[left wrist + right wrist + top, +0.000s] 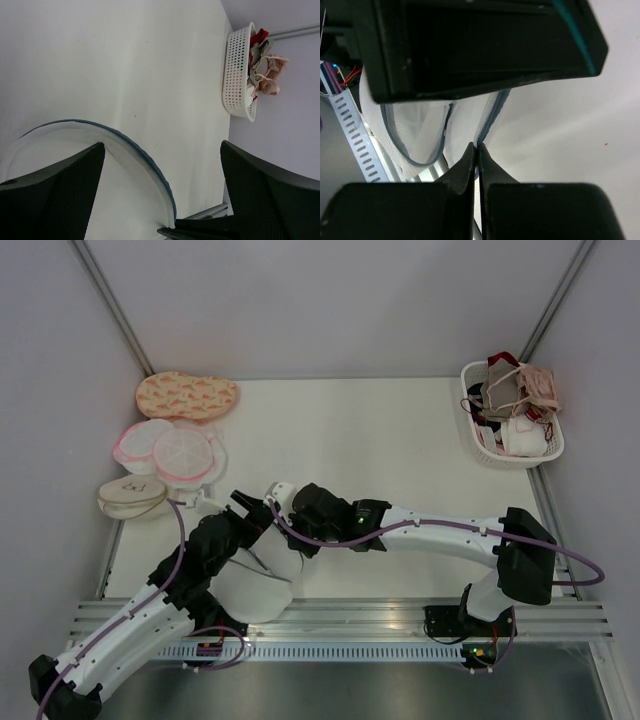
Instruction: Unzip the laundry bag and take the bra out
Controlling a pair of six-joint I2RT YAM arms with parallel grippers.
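The laundry bag (255, 588) is a white mesh dome with a dark blue-grey zipper rim, lying at the table's near edge under both arms. My right gripper (292, 538) is shut on the bag's zipper rim (492, 112), its fingertips (470, 159) pinched together on the edge. My left gripper (246, 512) is open and hovers over the bag, its fingers (65, 190) wide apart on either side of the curved rim (145, 157). The bag's two rim lines stand slightly apart in the right wrist view. The bra is hidden; nothing pink shows in the bag.
A white perforated basket (480, 445) at the back right holds several garments in taupe, white, red and pale pink. Two pink-rimmed round cases (170, 448), an orange patterned case (187, 395) and a beige case (130, 496) lie along the left wall. A slotted metal rail (400, 615) borders the near edge.
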